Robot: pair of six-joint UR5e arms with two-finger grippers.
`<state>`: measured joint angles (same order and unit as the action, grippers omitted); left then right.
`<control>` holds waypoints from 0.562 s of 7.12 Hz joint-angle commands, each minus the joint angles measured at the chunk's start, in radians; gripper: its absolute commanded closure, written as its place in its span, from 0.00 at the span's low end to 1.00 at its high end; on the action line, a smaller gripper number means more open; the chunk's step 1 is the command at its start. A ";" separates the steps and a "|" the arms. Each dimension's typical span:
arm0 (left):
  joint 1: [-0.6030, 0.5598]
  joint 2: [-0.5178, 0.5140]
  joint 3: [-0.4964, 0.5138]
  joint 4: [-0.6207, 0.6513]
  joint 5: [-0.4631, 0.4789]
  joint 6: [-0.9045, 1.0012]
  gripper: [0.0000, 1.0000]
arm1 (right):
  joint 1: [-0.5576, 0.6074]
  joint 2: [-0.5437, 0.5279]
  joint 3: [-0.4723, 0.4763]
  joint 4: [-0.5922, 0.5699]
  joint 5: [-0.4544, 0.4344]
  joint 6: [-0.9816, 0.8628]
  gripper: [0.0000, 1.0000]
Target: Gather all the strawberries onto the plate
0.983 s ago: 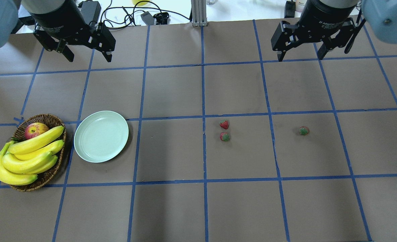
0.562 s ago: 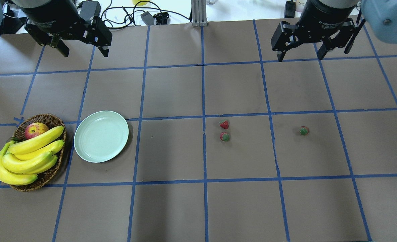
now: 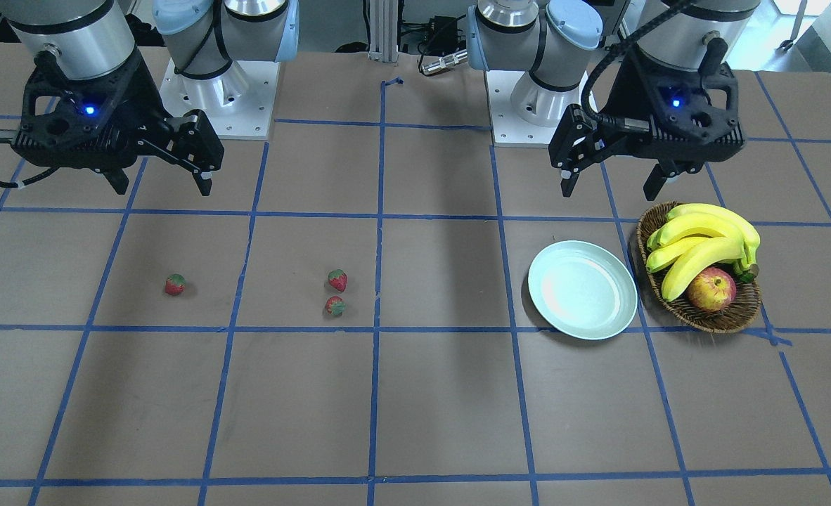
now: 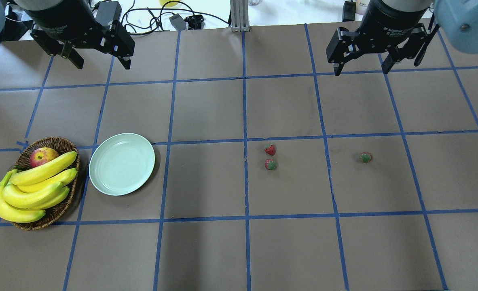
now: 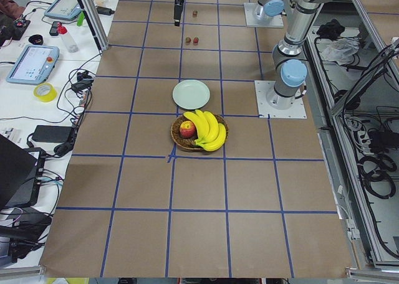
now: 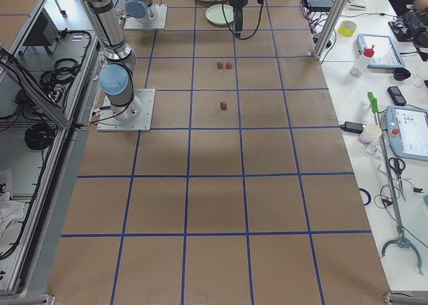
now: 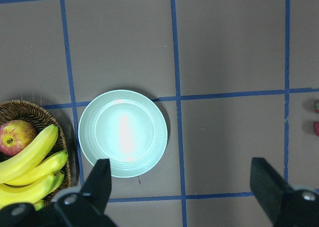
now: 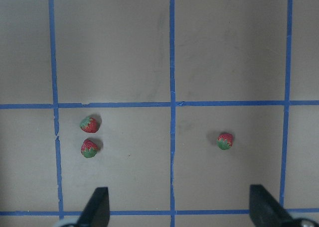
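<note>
Right of centre in the overhead frame, the strawberries (image 4: 269, 149) are seen loose, well apart from the plate (image 4: 121, 164) at left. At the top edge, the left gripper (image 4: 101, 62) and right gripper (image 4: 361, 69) are held wide and empty. No berry is collected yet, so a first reach is called for.

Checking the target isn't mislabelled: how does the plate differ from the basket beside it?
The plate is pale mint, smooth and empty; the basket is brown wicker and holds bananas and an apple. The plate is shallower than the basket. Both are round, side by side on the robot's left.
</note>
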<state>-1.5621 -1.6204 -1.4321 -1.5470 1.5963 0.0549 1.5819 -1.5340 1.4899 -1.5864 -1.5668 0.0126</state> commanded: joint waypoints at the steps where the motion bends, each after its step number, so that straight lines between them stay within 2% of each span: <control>1: -0.001 -0.003 -0.007 0.010 0.001 0.003 0.00 | 0.003 0.012 -0.002 0.000 -0.001 0.003 0.00; 4: -0.004 0.033 0.007 0.011 -0.003 0.005 0.00 | 0.119 0.133 0.018 -0.064 0.008 0.124 0.00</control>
<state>-1.5654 -1.6036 -1.4321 -1.5359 1.5938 0.0591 1.6417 -1.4578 1.4937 -1.6154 -1.5580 0.0908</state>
